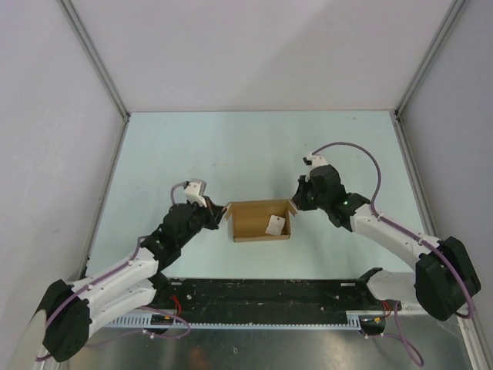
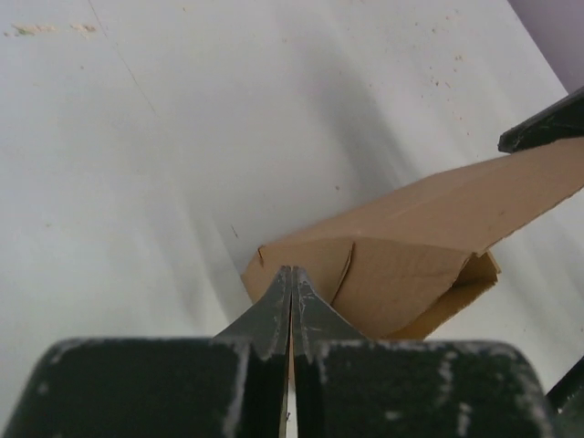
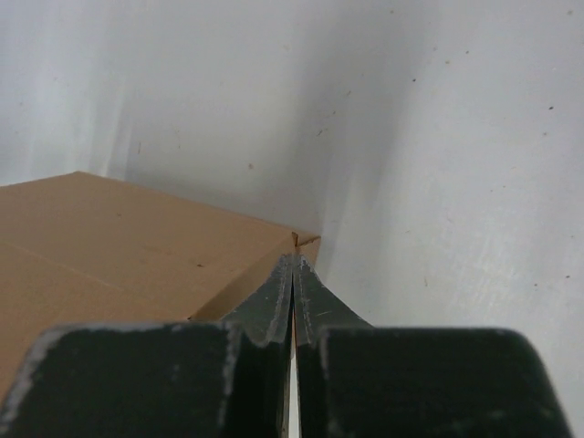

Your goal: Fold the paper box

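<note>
The pale blue-green table (image 1: 231,146) is taking up the middle of the top view, with grey panels (image 1: 54,116) standing around 3 of its sides. The 2 arms are reaching inward from the near edge: the left arm (image 1: 131,270) is angling up to the right, the right arm (image 1: 393,235) up to the left. They are meeting at opposite ends of the paper box (image 1: 260,221).

The box is sitting near the table's centre between the 2 wrists as an open-topped tan tray, walls upright and inside showing. In the left wrist view (image 2: 411,246) its long wall is stretching away to the right, with a flap bending at the near end.

The left gripper (image 1: 219,216) is at the box's left end. In its own camera the left gripper (image 2: 292,274) is showing jaws squeezed together with the tips on the end flap, seemingly pinching that thin cardboard.

The right gripper (image 1: 296,204) is at the right end. In its own view the right gripper (image 3: 294,265) is likewise clamped tight, tips against the box's (image 3: 119,246) corner edge.

A small white slip (image 1: 275,224) is lying inside the box, towards its right side.
</note>
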